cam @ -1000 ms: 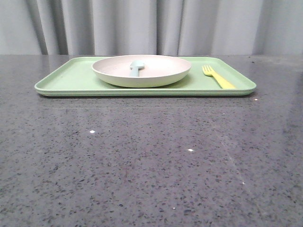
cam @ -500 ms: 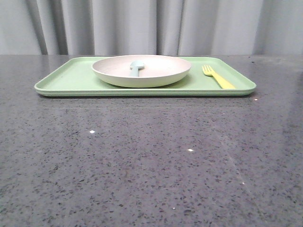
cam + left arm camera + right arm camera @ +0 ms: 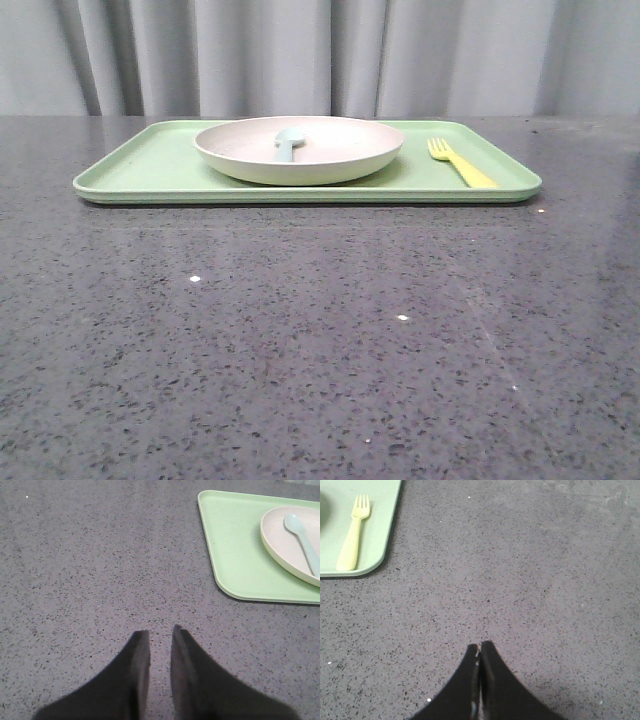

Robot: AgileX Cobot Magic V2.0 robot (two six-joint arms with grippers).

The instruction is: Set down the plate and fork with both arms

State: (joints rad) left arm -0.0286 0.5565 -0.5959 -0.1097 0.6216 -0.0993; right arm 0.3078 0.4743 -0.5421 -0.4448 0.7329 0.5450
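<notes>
Currently the plate [image 3: 299, 150] sits on the green tray [image 3: 140, 170], roughly mid-tray, with a pale blue spoon [image 3: 288, 142] lying inside it; the fork [image 3: 460, 162] lies flat on the tray just beside the plate, toward the right end. Judged handling: plate looks like light, stiff, smooth plastic, likely slippery, so the raised rim is the sensible pinch point, and the loose spoon may slide if it tilts. Fork is small, light and low-lying; best taken across the handle. Left gripper [image 3: 160, 636] hangs over bare table, fingers a narrow gap apart, holding nothing; tray corner and plate lie well apart from it. Right gripper [image 3: 479, 649] has its fingers pressed together, empty, over bare table; the fork is well apart from it.
</notes>
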